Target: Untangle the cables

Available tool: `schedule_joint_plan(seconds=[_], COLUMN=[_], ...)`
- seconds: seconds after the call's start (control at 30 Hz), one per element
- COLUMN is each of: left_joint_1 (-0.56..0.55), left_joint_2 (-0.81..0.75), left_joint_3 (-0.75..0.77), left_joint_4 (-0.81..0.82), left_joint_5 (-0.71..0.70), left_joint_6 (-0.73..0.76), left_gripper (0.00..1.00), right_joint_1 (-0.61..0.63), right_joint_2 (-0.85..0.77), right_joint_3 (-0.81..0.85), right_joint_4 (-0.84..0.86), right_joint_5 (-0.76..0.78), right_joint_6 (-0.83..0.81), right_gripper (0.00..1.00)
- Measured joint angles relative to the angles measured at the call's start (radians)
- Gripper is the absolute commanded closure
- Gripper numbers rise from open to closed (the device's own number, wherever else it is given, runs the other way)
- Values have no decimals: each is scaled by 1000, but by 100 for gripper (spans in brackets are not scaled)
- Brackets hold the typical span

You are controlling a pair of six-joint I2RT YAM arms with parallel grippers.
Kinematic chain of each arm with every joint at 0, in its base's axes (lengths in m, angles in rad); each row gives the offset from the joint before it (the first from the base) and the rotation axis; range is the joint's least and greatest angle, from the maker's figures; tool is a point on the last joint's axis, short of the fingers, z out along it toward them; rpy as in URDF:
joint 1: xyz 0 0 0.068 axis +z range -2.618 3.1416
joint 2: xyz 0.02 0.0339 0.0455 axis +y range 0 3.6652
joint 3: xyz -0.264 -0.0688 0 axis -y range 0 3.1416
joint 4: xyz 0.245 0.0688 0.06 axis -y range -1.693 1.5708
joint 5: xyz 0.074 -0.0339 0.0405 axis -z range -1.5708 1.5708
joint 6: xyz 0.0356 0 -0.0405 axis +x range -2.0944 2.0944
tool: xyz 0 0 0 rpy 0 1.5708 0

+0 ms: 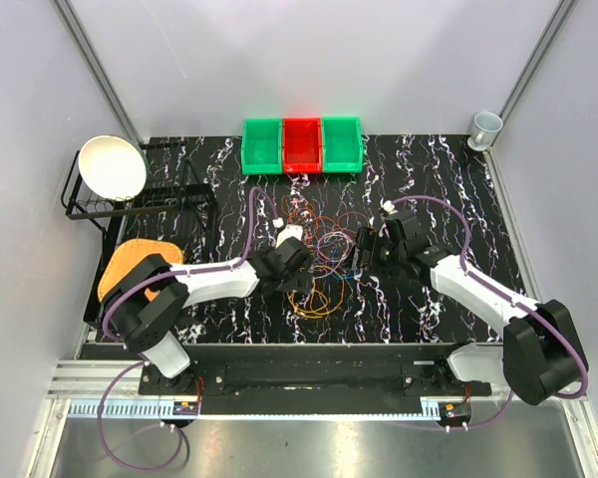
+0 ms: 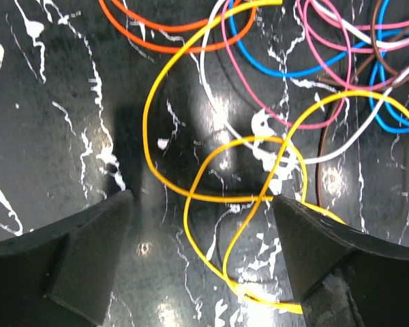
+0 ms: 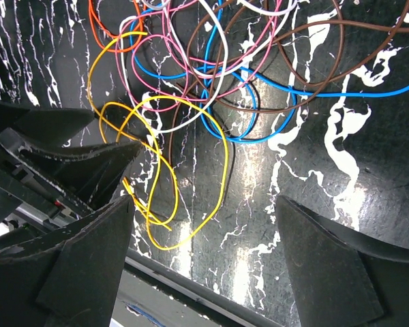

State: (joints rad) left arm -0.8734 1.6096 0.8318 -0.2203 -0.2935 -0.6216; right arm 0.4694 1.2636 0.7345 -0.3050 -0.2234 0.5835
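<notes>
Cables (image 1: pixel 324 249): a loose tangle on the bench (image 1: pixel 448 199), lying between the two arms and ahead of both sets of fingers.
Left end effector (image 2: pixel 201 204): wide open, holding nothing; a yellow cable (image 2: pixel 146 119) crosses itself between its fingers, just ahead of the tips.
Right end effector (image 3: pixel 204 204): wide open, empty; the yellow loops lie ahead and to its left, and a blue cable (image 3: pixel 354 92) lies farther ahead with brown and pink strands.
Likely step: singling out the yellow cable.
Risk, double grab: closing on the crossing could pinch two strands and tighten the knot.
Risk, slip: such thin wire could slide from the pads.
Risk, collision: the end effectors sit near each other, so a sideways pull could bring them together.
</notes>
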Motion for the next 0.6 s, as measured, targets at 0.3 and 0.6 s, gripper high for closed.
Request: schedule_joint_plan(seconds=[0.3,0.6], left_joint_1=[0,0], left_joint_2=[55,142], left_joint_3=[47,131], left_joint_4=[12,5], left_joint_5=[-36,-117], left_joint_6=[13,25], left_gripper=[21,57], right_joint_1=[0,0], right_joint_2=[27,56], right_joint_3=[0,0], right_joint_4=[0,0], right_joint_5=[3,5], right_joint_6=[-11,-26], right_gripper=[9,10])
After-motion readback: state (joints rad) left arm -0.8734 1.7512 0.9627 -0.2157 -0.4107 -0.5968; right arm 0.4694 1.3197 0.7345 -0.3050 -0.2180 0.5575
